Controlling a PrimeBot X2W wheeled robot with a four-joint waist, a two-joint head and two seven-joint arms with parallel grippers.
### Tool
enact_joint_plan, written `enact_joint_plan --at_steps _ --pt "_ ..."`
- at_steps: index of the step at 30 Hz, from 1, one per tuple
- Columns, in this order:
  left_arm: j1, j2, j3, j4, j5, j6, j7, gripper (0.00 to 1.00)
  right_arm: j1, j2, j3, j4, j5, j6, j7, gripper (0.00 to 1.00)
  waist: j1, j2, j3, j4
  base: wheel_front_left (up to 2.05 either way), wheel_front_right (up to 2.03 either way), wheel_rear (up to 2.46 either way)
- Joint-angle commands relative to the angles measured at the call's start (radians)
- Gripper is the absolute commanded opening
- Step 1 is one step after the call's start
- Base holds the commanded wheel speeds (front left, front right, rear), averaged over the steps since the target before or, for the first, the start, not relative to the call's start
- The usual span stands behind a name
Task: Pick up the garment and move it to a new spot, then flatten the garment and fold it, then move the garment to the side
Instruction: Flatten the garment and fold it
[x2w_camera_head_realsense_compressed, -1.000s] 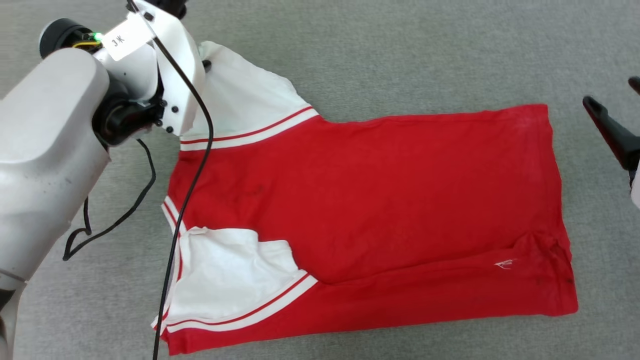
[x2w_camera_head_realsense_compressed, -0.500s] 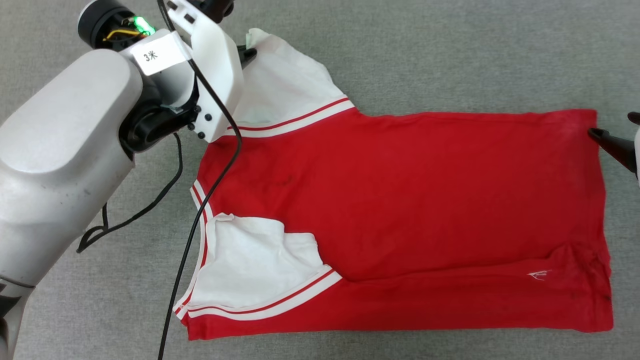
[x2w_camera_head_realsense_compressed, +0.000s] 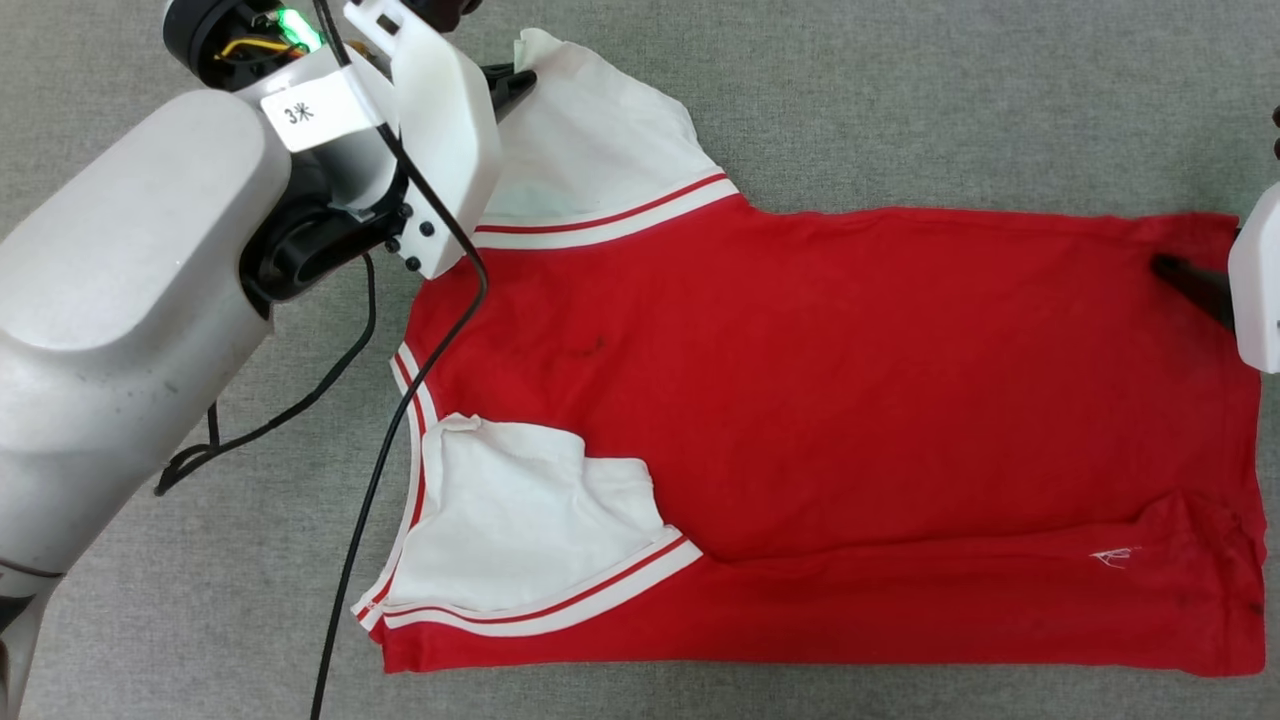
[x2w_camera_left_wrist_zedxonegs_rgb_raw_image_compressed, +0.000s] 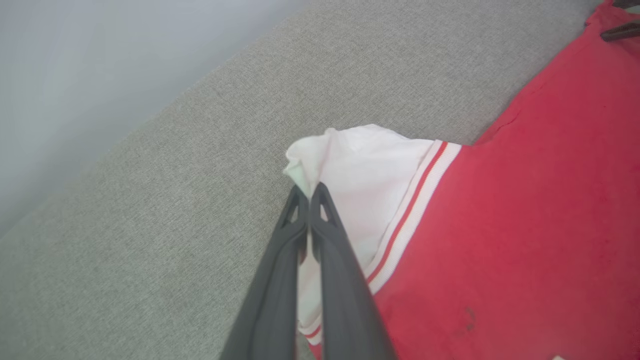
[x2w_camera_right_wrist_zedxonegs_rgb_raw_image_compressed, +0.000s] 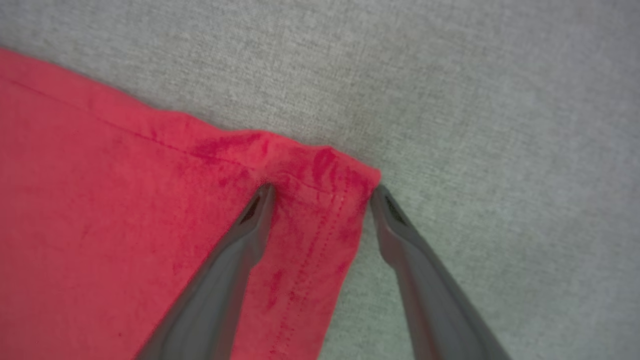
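Note:
The garment, a red T-shirt with white striped-trim sleeves, lies spread on the grey surface, neck end at the left. My left gripper is shut on the tip of the far white sleeve, and the left wrist view shows both fingers pinched together on that cloth. My right gripper stands open at the far right hem corner. One fingertip rests on the red cloth and the other sits just off the corner. In the head view the right gripper is over that corner. The near sleeve lies folded onto the body.
A black cable hangs from my left arm across the neck end of the shirt. The grey fabric surface extends around the garment on all sides. The hem has a rumpled fold at the near right.
The head camera has shifted, sliding the picture rightward. My right gripper has come down to straddle the far hem corner. The left gripper stays shut on the sleeve tip.

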Motion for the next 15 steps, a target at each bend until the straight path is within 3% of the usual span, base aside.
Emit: enact_joint_plan --at_steps 1,2,3,4,15 --pt "0.002 0.005 0.002 -0.001 -0.004 0.003 -0.005 0.00 0.041 0.029 0.045 0.030 0.014 0.000 0.009 1.00 0.0001 0.0000 0.000 -0.001 0.00 0.00 0.00" --pt "0.005 0.008 0.003 0.001 -0.006 0.003 -0.007 0.00 0.037 0.027 0.059 0.032 0.018 0.000 0.001 0.92 0.0001 0.0000 -0.001 -0.003 0.00 0.00 0.00" --pt "0.008 0.009 0.004 0.004 -0.007 0.003 -0.009 0.00 0.030 0.023 0.070 0.031 0.019 0.001 -0.013 0.15 0.0001 0.0000 -0.002 -0.004 0.00 0.00 0.00" --pt "0.010 0.012 0.006 0.007 -0.008 0.003 -0.013 0.00 0.020 0.016 0.079 0.029 0.021 0.001 -0.032 0.00 0.0001 0.0000 -0.005 -0.006 0.00 0.00 0.00" --pt "0.092 0.046 0.010 0.016 -0.036 0.009 -0.065 0.00 -0.010 -0.001 0.119 0.054 0.064 -0.001 -0.279 0.00 0.0001 0.0000 -0.105 -0.030 0.00 0.00 0.00"
